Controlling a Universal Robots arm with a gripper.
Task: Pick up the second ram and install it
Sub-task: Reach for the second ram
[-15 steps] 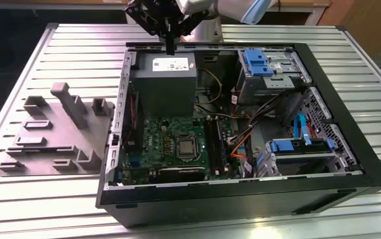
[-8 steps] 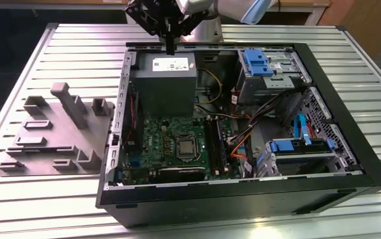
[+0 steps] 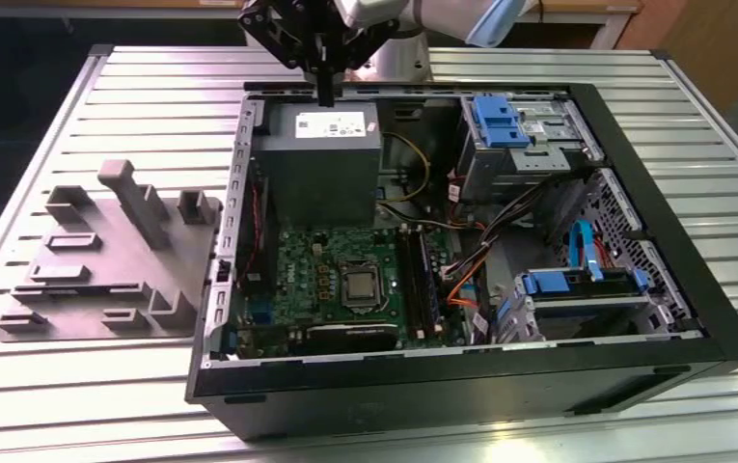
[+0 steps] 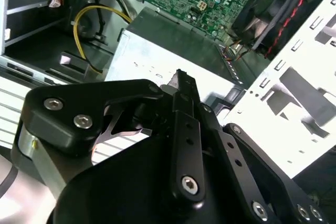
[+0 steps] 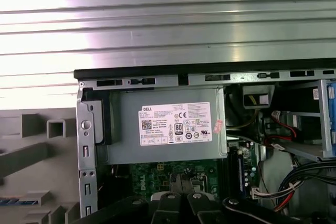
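My gripper [image 3: 327, 94] hangs over the far edge of the open computer case [image 3: 472, 391], just above the grey power supply [image 3: 323, 164]. Its black fingers [image 4: 181, 80] are pressed together and I see nothing between them. In the first wrist view the gripper [image 5: 181, 182] is over the green motherboard [image 5: 157, 174], beside the power supply [image 5: 168, 150]. A thin blue strip [image 5: 9, 201] lies in the grey fixture [image 5: 31, 156] and is cut off by the picture's edge. It looks like the second ram. The gripper is well away from it.
The case lies open on a slatted metal table [image 3: 111, 87]. The grey fixture [image 3: 98, 280] with upright holders sits on the exterior view's left. Inside the case are blue drive brackets [image 3: 498, 121], bundled cables [image 3: 472, 260] and the processor socket [image 3: 364, 285].
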